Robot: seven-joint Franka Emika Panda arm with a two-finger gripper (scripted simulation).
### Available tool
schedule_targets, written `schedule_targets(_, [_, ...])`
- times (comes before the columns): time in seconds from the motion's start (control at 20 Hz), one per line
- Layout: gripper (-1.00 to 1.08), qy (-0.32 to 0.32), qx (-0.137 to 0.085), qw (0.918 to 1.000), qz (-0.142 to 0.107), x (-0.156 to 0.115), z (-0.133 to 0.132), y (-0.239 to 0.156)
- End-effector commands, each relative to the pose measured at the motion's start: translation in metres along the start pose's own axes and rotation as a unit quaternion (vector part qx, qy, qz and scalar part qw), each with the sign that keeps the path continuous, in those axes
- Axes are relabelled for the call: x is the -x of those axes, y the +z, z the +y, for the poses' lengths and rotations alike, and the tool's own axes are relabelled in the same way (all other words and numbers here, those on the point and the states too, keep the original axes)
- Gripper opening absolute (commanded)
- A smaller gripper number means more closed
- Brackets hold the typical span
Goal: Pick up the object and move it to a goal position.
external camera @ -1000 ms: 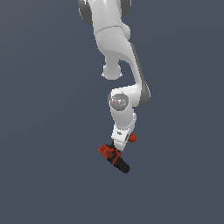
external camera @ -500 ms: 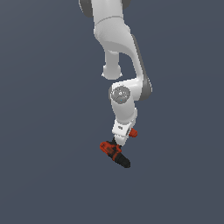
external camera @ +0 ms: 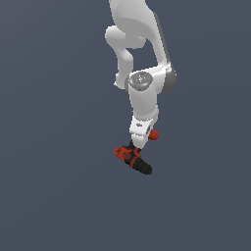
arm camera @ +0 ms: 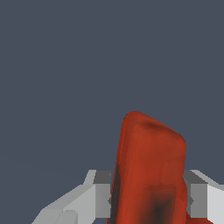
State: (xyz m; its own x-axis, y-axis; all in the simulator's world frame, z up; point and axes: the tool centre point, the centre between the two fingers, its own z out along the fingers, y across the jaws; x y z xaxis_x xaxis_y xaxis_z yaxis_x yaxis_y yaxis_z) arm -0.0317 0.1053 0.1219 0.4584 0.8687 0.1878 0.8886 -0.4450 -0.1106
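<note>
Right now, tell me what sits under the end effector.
The drill sits right under the end effector, its black chuck toward the exterior view's right. In the wrist view its red base fills the gap between the fingers, hiding the contact.

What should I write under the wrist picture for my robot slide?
Close-up from the wrist: the gripper clamps a red drill between its two grey fingers over a plain dark background.

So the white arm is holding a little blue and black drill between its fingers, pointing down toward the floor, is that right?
Nearly. The drill is red-orange and black, not blue. The exterior view shows its red body and black tip below the white arm, and the wrist view shows the red handle sitting between the two fingers of the gripper. The rest holds: the arm is gripping it.
</note>
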Motion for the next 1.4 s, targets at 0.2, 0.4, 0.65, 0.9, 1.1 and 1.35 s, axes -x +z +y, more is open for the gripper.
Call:
schedule_targets(0.2, [-1.00,-0.001,0.004,1.0000,0.001,-0.008,-0.032,-0.053])
schedule_targets(0.4, [-1.00,-0.001,0.004,1.0000,0.001,-0.013,-0.052,-0.083])
schedule_targets(0.65, [-1.00,-0.001,0.004,1.0000,0.001,-0.019,-0.078,-0.122])
schedule_targets(0.9, [-1.00,-0.002,0.003,1.0000,0.002,-0.025,-0.106,-0.163])
schedule_targets(1.1, [-1.00,-0.002,0.003,1.0000,0.003,-0.030,-0.128,-0.198])
schedule_targets(1.35, [-1.00,-0.002,0.003,1.0000,0.004,-0.036,-0.152,-0.237])
